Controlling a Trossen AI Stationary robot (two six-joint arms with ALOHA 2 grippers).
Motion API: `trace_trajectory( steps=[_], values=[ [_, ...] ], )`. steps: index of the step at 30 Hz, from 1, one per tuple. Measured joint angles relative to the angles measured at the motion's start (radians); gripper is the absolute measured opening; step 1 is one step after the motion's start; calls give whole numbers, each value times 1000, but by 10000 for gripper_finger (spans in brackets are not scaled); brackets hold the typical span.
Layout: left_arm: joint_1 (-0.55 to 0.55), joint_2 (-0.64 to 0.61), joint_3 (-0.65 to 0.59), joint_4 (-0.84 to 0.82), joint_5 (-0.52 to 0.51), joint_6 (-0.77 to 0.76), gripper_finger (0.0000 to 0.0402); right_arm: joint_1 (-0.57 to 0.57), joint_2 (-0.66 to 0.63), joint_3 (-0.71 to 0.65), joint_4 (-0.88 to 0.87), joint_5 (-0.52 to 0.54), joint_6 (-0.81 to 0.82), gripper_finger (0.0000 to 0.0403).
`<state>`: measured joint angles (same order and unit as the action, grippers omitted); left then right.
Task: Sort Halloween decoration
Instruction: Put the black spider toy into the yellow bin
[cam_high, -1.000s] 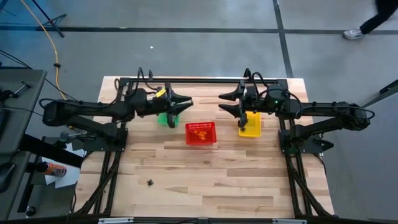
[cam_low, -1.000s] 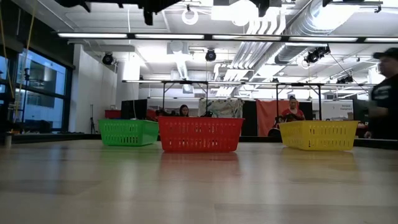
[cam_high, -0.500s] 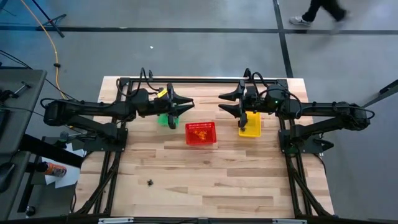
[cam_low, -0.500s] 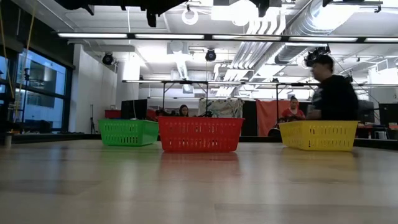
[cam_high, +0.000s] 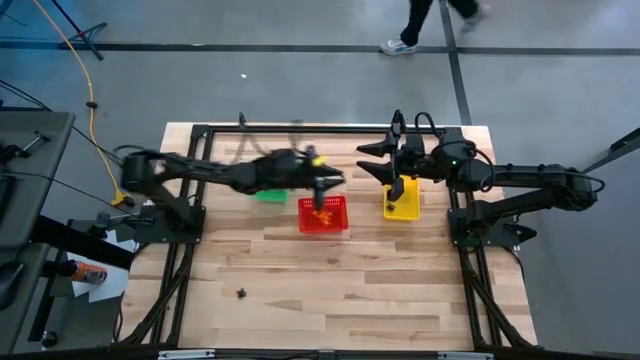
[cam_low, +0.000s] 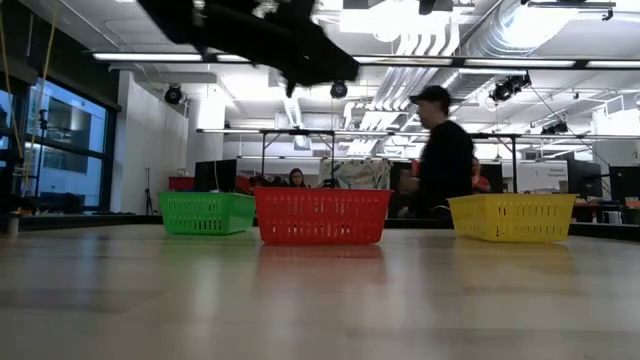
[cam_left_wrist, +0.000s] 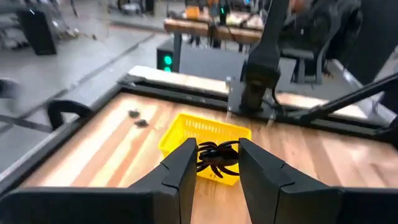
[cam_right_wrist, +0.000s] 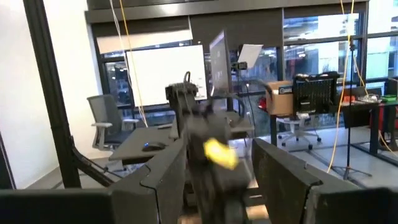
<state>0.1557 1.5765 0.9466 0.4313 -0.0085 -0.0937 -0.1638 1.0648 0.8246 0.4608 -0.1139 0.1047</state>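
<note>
My left gripper (cam_high: 333, 183) reaches out over the far rim of the red basket (cam_high: 323, 216) and is shut on a black spider trinket (cam_left_wrist: 214, 159), a piece of the Halloween decoration. Orange trinkets (cam_high: 322, 210) lie in the red basket. The green basket (cam_high: 268, 194) stands to its left and the yellow basket (cam_high: 402, 203) to its right. My right gripper (cam_high: 368, 164) hovers open above the yellow basket's left side, with nothing between its fingers. One more black trinket (cam_high: 241, 293) lies on the table near the front left. My left gripper pinches the spider's body (cam_left_wrist: 211, 163) between its two fingers (cam_left_wrist: 181, 167), which point almost level toward the table's right. The spider's legs stick out ahead of the fingertips. It is lifted clear of the table and the baskets.
The three baskets stand in a row along the far half of the wooden table (cam_high: 380, 290). A black frame rail (cam_high: 330, 128) runs along the far edge. A person (cam_low: 440, 150) walks past behind the table. The near half of the table is bare wood except for the one trinket.
My left arm has swung from above the green basket toward the table's right edge and dropped lower; it now stretches over the red basket, still shut on the spider. The person behind the table has walked across the room.
</note>
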Motion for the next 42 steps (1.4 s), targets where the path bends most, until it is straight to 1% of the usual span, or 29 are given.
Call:
trace_trajectory(
  steps=[3, 6, 8, 10, 15, 19, 22, 25, 33, 36, 39, 42],
  values=[
    [-7, 173, 133, 8, 8, 20, 96, 0, -7, 0, 14, 0, 0, 177],
    [-8, 333, 277, 19, 8, 82, 97, 0, -8, 0, 21, 2, 0, 177],
    [-8, 433, 369, 27, 8, 106, 97, 0, -10, 0, 15, 25, -7, 177],
    [-8, 524, 459, 39, 8, 97, 96, 0, -10, 0, 7, 57, -8, 177],
    [-7, 712, 660, 42, 9, 79, 97, 0, -10, 0, 13, 80, -8, 177],
    [-11, 802, 765, 42, 8, 64, 98, 0, -10, 0, 14, 81, -5, 177],
    [-15, 826, 790, 32, 9, 65, 106, 0, -10, 0, 14, 81, 9, 177],
    [-16, 832, 796, 12, 9, 77, 123, 0, -9, 0, 14, 84, 10, 177],
    [-15, 825, 797, -5, 9, 75, 190, 0, -9, 0, 12, 83, 8, 177],
    [-11, 787, 797, -89, 9, 66, 210, 0, -9, 0, 14, 83, 0, 177],
    [4, 714, 797, -252, 8, 114, 222, 0, -14, 0, 16, 83, -13, 177],
    [38, 627, 797, -453, -3, 189, 225, 0, -28, 0, 21, 84, -52, 177]
  ],
)
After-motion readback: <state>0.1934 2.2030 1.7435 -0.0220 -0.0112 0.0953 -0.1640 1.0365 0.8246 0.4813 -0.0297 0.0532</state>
